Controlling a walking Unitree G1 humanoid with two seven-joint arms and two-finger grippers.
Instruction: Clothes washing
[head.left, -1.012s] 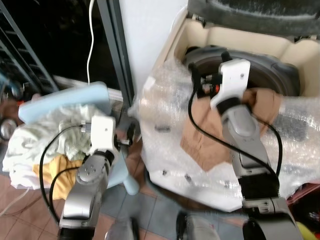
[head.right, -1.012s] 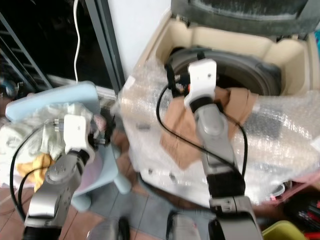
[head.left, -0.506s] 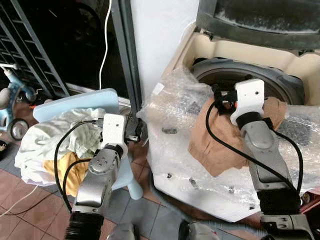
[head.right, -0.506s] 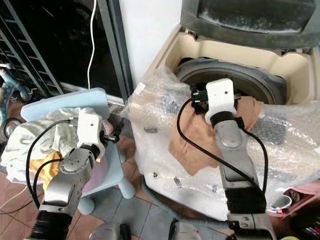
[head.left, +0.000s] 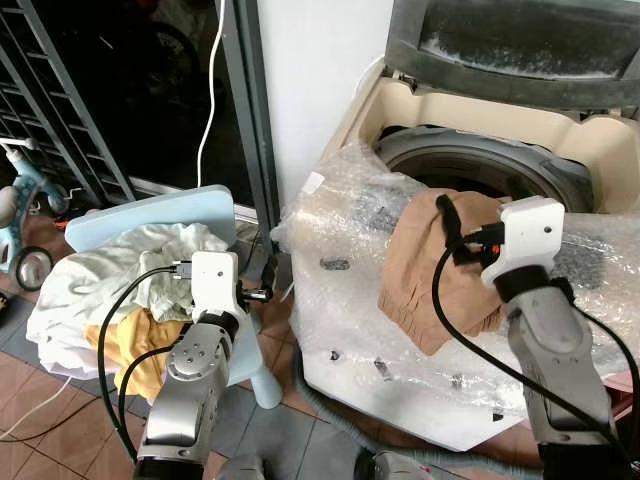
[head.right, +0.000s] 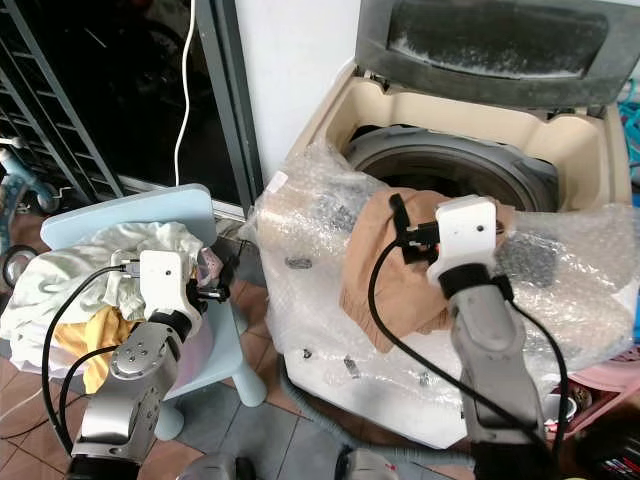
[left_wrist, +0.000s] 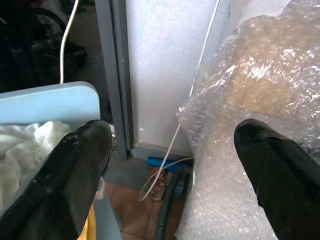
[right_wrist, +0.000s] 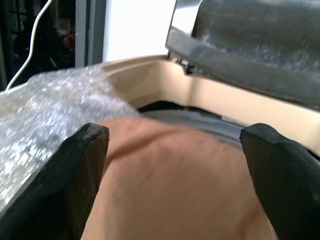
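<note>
Tiled corner by a white wall

A white wall (head.left: 310, 80) meets a grey door frame (head.left: 245, 120); dark bars (head.left: 60, 110) stand left, above reddish floor tiles (head.left: 40, 440).

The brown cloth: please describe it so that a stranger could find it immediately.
Find the open washing machine wrapped in bubble wrap. The brown cloth hangs over its front rim, half towards the drum. It is the one plain tan piece; the other clothes, white and yellow, lie on the blue chair.
</note>
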